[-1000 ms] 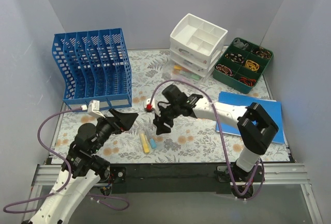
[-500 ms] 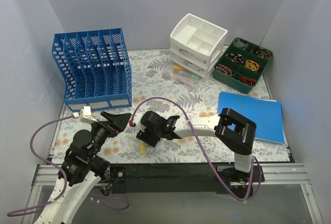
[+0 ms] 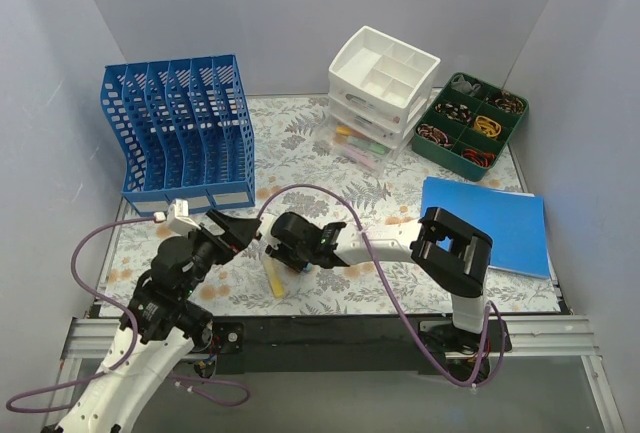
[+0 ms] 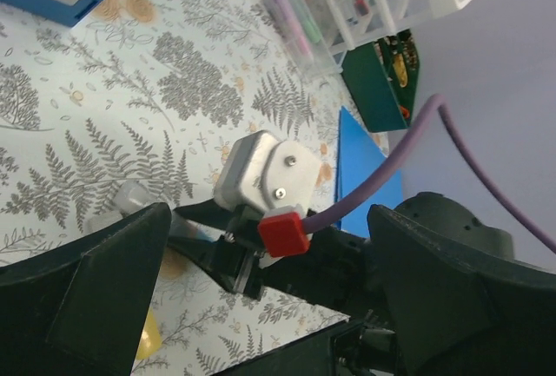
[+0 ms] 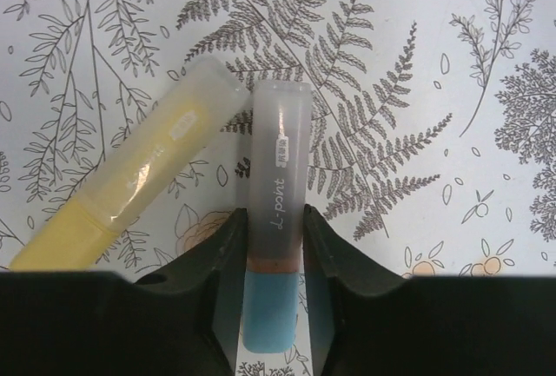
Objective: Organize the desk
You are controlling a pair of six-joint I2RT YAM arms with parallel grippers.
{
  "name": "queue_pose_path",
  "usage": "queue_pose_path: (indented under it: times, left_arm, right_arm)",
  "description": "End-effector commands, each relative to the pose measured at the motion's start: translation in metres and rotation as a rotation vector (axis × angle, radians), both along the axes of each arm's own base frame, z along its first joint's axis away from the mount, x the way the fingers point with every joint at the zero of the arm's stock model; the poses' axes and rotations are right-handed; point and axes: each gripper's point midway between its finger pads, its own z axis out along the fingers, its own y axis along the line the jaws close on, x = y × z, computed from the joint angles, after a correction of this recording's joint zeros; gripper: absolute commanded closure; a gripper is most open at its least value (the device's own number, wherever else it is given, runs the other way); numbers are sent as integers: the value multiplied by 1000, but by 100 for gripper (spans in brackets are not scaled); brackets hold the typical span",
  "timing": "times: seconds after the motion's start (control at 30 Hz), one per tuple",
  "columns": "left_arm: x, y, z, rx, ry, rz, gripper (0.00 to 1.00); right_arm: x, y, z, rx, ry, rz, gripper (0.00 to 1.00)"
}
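The desk point(image 3: 330, 168) has a fern-and-flower print. A blue highlighter with a clear cap point(image 5: 278, 168) lies on it, touching a yellow highlighter point(image 5: 139, 181) at the caps. My right gripper point(image 5: 274, 228) is low over the desk, its jaws pressed on both sides of the blue highlighter's body. In the top view the right gripper point(image 3: 290, 256) hides the blue highlighter, and the yellow one point(image 3: 274, 279) sticks out beside it. My left gripper point(image 3: 232, 231) is wide open and empty, just left of the right wrist, above the desk; the left wrist view point(image 4: 269, 306) shows it too.
A blue file rack point(image 3: 180, 133) stands at the back left. A white drawer unit point(image 3: 380, 78) and a green tray of small items point(image 3: 470, 123) stand at the back right. A blue notebook point(image 3: 490, 223) lies at the right. The right arm's purple cable point(image 3: 300, 193) loops over the middle.
My right gripper has moved left and down from mid-desk onto the highlighters and closed round the blue one. My left gripper has barely moved.
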Motion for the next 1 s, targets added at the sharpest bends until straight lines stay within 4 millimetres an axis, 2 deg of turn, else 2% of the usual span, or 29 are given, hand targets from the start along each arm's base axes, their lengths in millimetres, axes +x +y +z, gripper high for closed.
queue_pose_path:
  times: [0.0,0.17,0.23,0.3,0.33,0.4,0.43,0.5,0.63,0.73,0.8,0.87,0.9,0.97]
  left_arm:
    - [2,3,-20,22,97,30,2]
    - [3,3,-19,15,87,32,2]
    - [3,1,-19,11,84,23,2]
    - [4,-1,-24,16,95,15,3]
    - [4,-3,-25,17,100,9,3]
    - [6,-5,-35,33,135,4,4]
    - [7,-5,-39,35,151,8,4]
    - [9,-7,-48,45,193,9,4]
    - [12,-8,-72,89,308,21,4]
    - [13,-5,-81,108,368,52,4]
    - [12,-1,-90,138,417,80,4]
    - [13,0,-97,148,453,91,4]
    - [12,1,-99,155,467,93,4]
    - [12,1,-103,166,490,96,4]
  right_arm:
    - [28,-10,-6,-33,-39,-40,71]
    - [63,-27,1,-26,-57,-99,89]
    - [76,-33,9,-17,-78,-114,92]
    - [97,-42,26,18,-91,-155,95]
    - [102,-44,39,48,-97,-156,96]
    - [124,-59,53,75,-110,-201,98]
    - [138,-70,66,102,-124,-224,99]
    - [152,-82,80,124,-142,-254,99]
    - [191,-122,115,176,-205,-347,99]
    - [210,-142,131,169,-262,-374,99]
    - [229,-158,140,124,-340,-378,99]
    - [247,-171,138,87,-370,-387,99]
    - [257,-173,147,67,-412,-354,99]
    - [269,-178,140,19,-432,-318,99]
